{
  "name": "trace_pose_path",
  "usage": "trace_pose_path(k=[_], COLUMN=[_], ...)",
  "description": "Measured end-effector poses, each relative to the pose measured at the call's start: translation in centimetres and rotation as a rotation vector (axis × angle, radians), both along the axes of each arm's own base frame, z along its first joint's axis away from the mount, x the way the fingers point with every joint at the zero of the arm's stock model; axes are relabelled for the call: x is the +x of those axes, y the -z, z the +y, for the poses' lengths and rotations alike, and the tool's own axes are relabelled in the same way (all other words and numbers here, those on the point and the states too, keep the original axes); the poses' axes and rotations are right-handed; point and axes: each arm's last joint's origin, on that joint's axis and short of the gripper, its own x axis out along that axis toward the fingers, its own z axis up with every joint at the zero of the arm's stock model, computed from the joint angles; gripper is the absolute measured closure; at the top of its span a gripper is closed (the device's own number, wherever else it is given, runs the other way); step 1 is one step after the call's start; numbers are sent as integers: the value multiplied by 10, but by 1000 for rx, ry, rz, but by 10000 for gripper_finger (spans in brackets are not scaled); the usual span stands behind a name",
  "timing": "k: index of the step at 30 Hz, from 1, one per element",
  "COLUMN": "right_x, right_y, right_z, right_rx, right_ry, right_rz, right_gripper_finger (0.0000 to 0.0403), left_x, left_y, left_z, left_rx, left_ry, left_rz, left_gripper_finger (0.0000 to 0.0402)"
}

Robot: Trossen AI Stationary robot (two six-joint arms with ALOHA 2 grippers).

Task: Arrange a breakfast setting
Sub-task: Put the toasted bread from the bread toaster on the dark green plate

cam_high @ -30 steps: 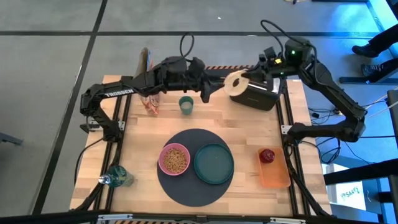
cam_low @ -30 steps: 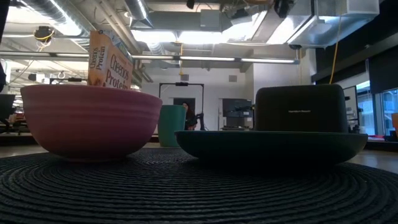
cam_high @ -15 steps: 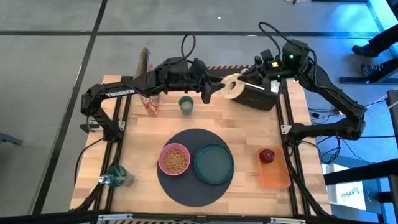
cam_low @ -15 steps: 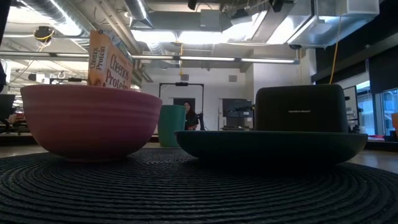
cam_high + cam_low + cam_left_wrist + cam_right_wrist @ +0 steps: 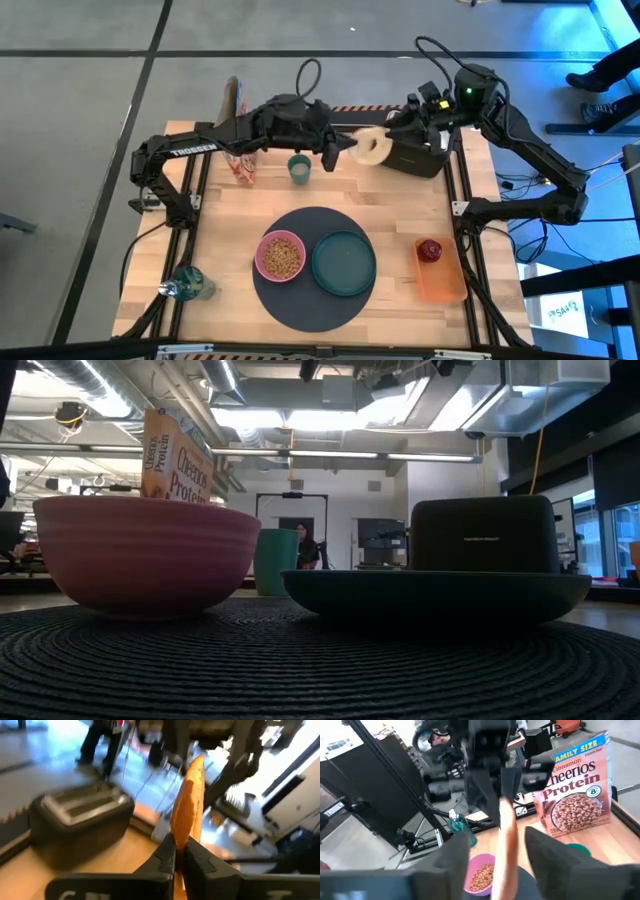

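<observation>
The pale ring-shaped bagel [image 5: 372, 145] hangs in the air at the far side of the table, in front of the black toaster [image 5: 415, 155]. My left gripper [image 5: 345, 148] is shut on it from the left. My right gripper [image 5: 398, 128] is open, one finger on each side of the bagel [image 5: 504, 837] and apart from it. The pink bowl [image 5: 281, 256] with cereal and the dark-green plate [image 5: 343, 262] sit on the round dark mat [image 5: 305, 300]. The pale-green cup [image 5: 299, 167] stands on the wood behind the mat. The dark-red fruit [image 5: 429, 249] lies in the orange tray [image 5: 443, 283]. My left gripper pinches the bagel's rim [image 5: 181, 836] between its two fingers [image 5: 165, 855], on the edge that faces the table's left. The fingers come in about level from the left. The bagel stands on edge beyond them, lifted clear of the table and the toaster.
A cereal box [image 5: 238, 130] stands at the far left and a bottle [image 5: 188, 283] at the near left corner. Bare wood lies between the cup and the mat. A person [image 5: 303, 545] shows far off in the room behind.
My right gripper has brought the bagel a little toward the table's left and near side, to my left gripper. The left gripper now has the bagel's rim. The bagel still shows its ring face.
</observation>
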Motion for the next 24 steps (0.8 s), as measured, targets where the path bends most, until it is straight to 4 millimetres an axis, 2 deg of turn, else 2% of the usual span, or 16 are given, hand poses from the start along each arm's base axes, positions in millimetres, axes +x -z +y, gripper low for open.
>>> trace_pose_path(k=[4,8,11,15,19,24], right_x=[-10,-23,-25,-25,-26,-26], right_y=[-6,-14,-15,-12,-8,-4], right_z=[4,10,12,12,12,13], right_rx=[-17,-88,-107,-89,-75,-73], right_ry=[112,225,230,229,226,222], right_rz=[-12,-43,-45,-14,23,56], right_gripper_finger=[165,144,144,155,164,166], left_x=[-6,0,16,36,53,64], left_y=[18,54,88,121,158,189], left_z=[-7,-26,-46,-68,-79,-87], left_rx=[-83,-208,-254,-272,-289,-313], left_ry=[114,232,286,345,360,369], left_rz=[183,426,576,664,757,830], left_gripper_finger=[396,397,397,397,397,397])
